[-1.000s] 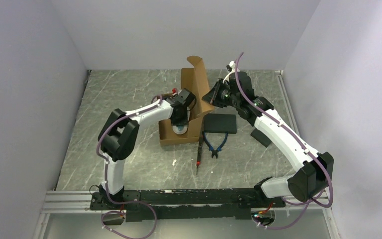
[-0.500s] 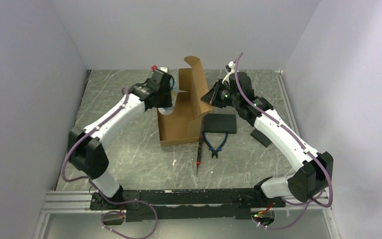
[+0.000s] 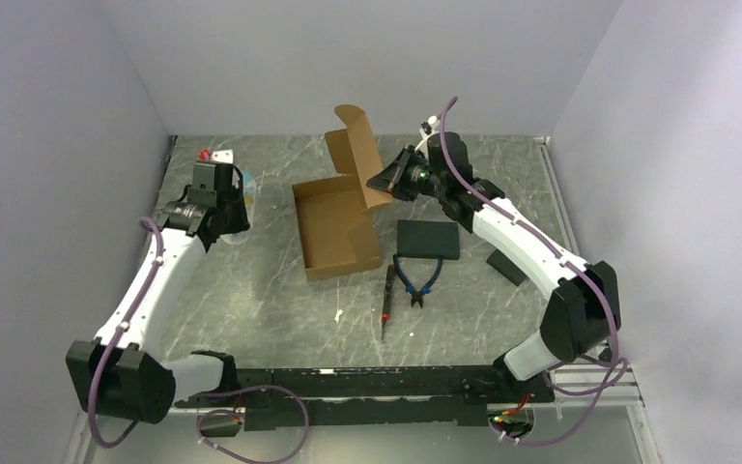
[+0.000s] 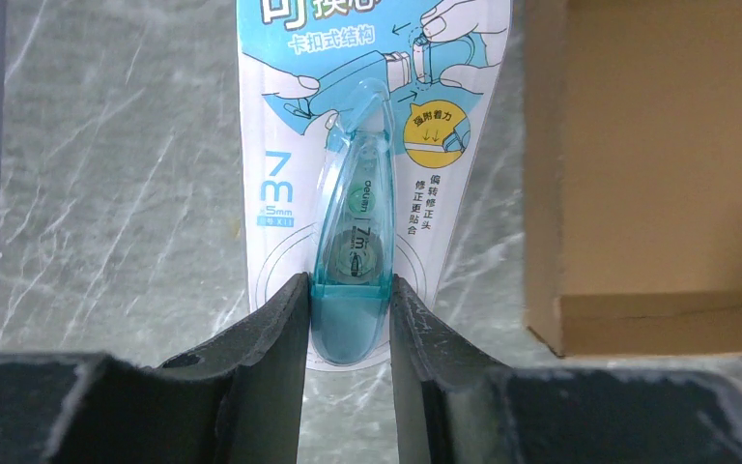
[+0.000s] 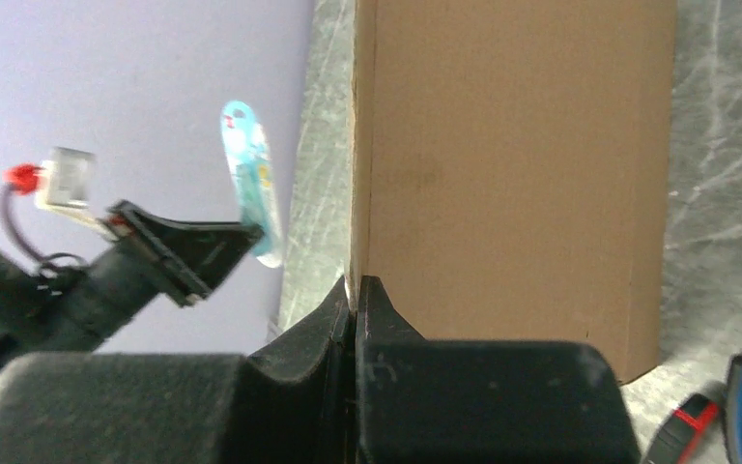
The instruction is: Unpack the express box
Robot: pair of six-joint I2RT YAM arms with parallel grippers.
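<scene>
The express box [image 3: 333, 230], a brown cardboard mailer, lies open mid-table with its lid flap [image 3: 352, 145] raised. Its inside shows bare cardboard. My right gripper [image 3: 387, 180] is shut on the thin edge of the box's cardboard wall [image 5: 512, 164], jaws pinched together at the edge [image 5: 355, 286]. My left gripper [image 4: 348, 288] is left of the box, shut on a teal correction tape in its printed blister card [image 4: 357, 222]. In the top view the card [image 3: 244, 190] hangs at the left gripper [image 3: 230, 208] over the table's back left. The box corner [image 4: 657, 193] sits to the card's right.
A black pad [image 3: 428, 239] lies right of the box, and a second one [image 3: 507, 266] lies farther right. Blue-handled pliers [image 3: 417, 278] and a thin black tool with red marks [image 3: 387, 300] lie in front of the box. Walls close the table left, back and right.
My left arm lifted the correction tape card out of the box and swung left. The right gripper moved left with the cardboard, and the box shifted and turned leftward.
</scene>
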